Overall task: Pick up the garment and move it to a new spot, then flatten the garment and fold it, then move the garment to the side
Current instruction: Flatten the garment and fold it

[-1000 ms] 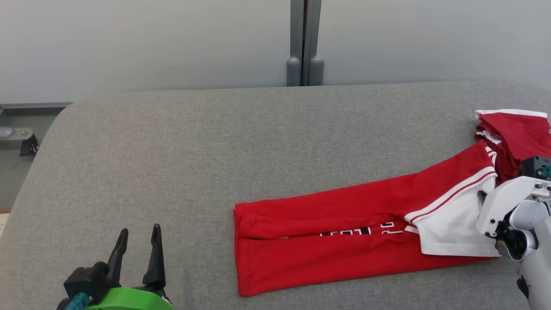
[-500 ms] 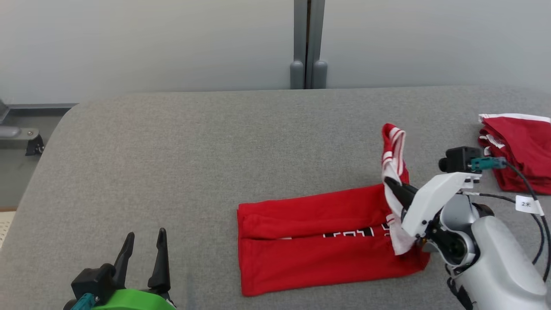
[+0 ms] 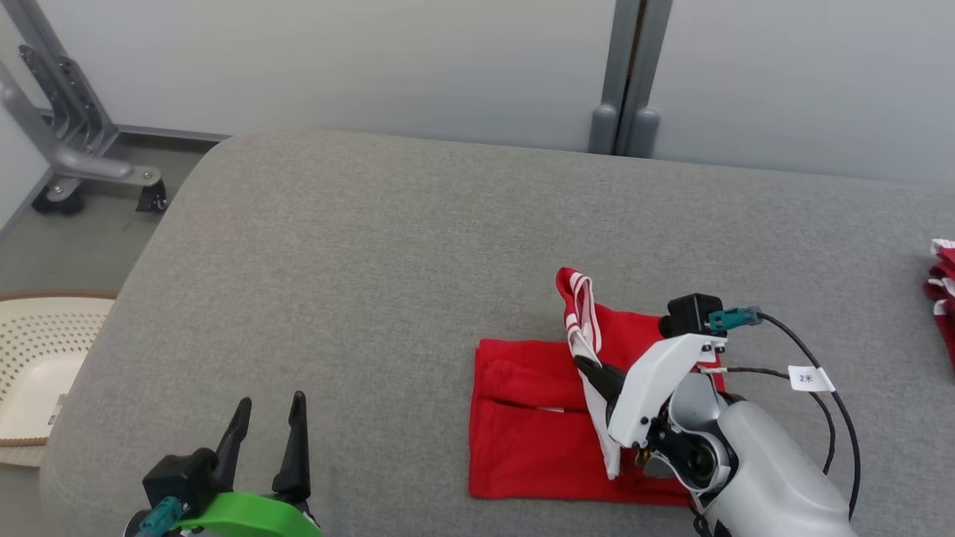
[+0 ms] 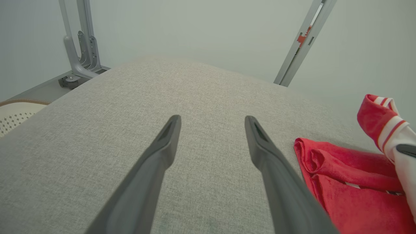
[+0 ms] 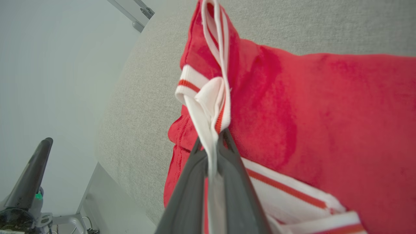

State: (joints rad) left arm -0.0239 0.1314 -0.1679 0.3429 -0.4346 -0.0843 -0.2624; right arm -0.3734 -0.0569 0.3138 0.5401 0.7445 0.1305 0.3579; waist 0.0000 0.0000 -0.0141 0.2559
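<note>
Right wrist view, jaws clamped on garment (image 5: 292, 97), possibly sleeve

table (image 3: 336, 261) 1 | red clothing 2: garment (image 3: 522, 447) on the table, bundle (image 3: 944, 298) at the table's right edge | grippers 2: left gripper (image 3: 271, 400), right gripper (image 3: 586, 365) | basket (image 3: 37, 350) 1, off the table's left end | wheeled stand (image 3: 67, 108) 1, past its far-left corner

**Red and white on grey**

A red garment (image 3: 522, 447) with white trim (image 3: 584, 321) striped in red lies on the speckled grey table (image 3: 358, 246). At eight o'clock, the left gripper (image 3: 271, 400) shows black fingers (image 3: 295, 440) above a bright green collar (image 3: 246, 518). At nine is a cream basket (image 3: 37, 350) dotted with holes.
</note>
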